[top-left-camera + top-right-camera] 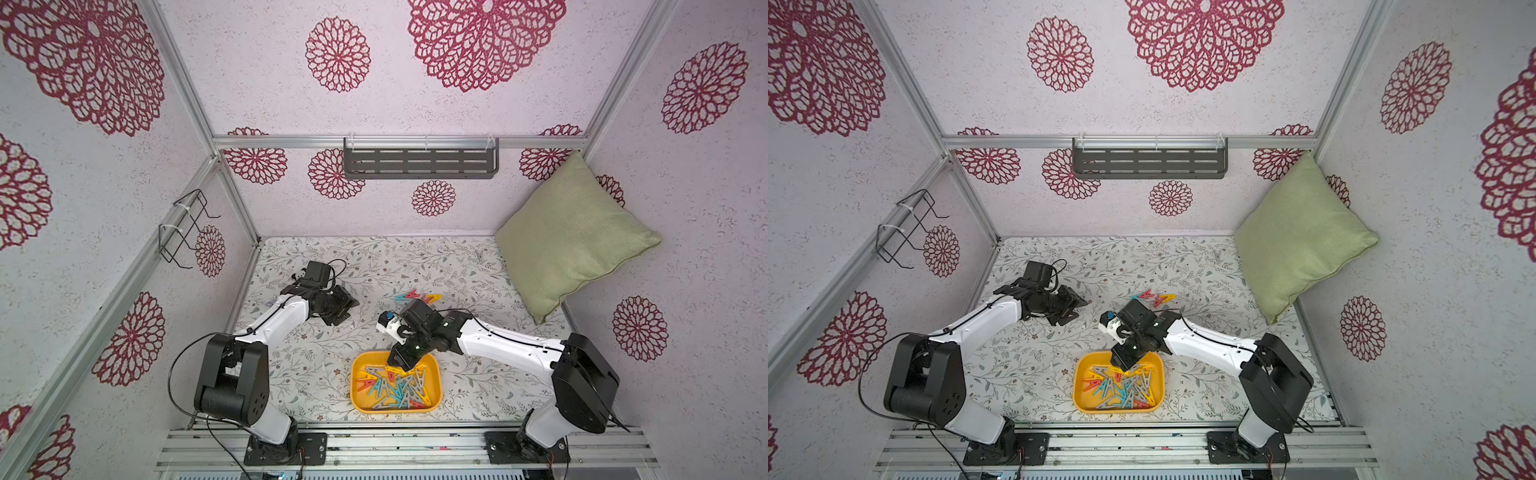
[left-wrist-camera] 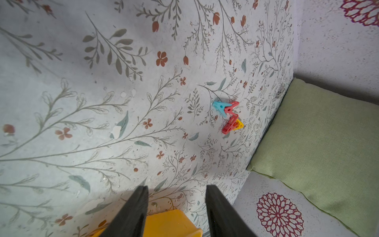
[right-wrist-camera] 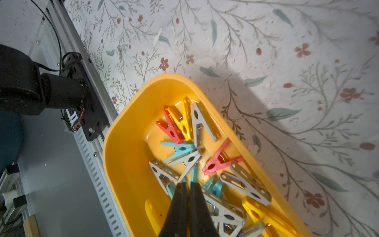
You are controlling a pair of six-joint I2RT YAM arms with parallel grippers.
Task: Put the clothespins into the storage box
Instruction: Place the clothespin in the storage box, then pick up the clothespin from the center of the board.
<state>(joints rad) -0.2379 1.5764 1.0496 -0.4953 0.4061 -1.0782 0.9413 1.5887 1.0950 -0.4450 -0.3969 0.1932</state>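
The shallow yellow-orange plastic storage box [image 1: 368, 358] sits near the front edge of the floral-patterned surface [image 1: 316, 365], between the two arms, and holds a heap of small red, yellow, teal and grey plastic clothespins [image 1: 395, 386]. The right pincer [image 3: 188, 184] hangs over the box's far side, its fingers pressed together with nothing seen between them. The left pincer [image 2: 176, 187] hovers off to the left, its fingers apart and empty, and a few loose clothespins [image 1: 417, 297] lie clustered beyond the box.

Red, yellow, teal and grey clothespins [image 3: 182, 148] are seen in a yellow-orange storage box [image 3: 127, 164]. The worktop [image 1: 374, 266] is patterned with leafy sprigs.
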